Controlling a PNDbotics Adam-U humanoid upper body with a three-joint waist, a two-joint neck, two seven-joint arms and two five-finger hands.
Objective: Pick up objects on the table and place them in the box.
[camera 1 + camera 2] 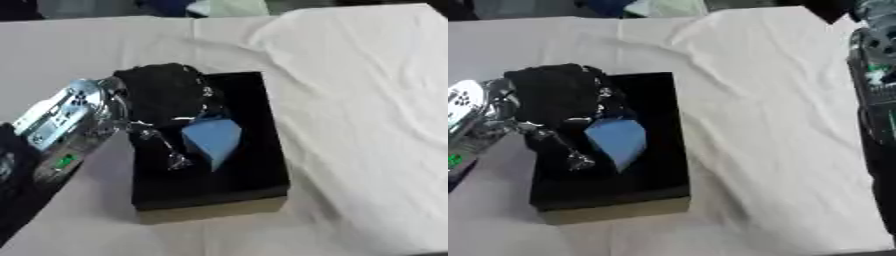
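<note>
My left hand, black with silver fingers, reaches in from the left over the black box. A light blue wedge-shaped object sits between its fingers and thumb, low over the inside of the box. The hand looks shut on it, and whether the object touches the box floor I cannot tell. The left forearm is silver with a green light. Of my right arm only a silver and dark stretch shows along the right edge of the right eye view, with no hand visible.
The box has a tan base and stands on a white cloth that covers the table, with folds to the right. Dark and light shapes lie beyond the table's far edge.
</note>
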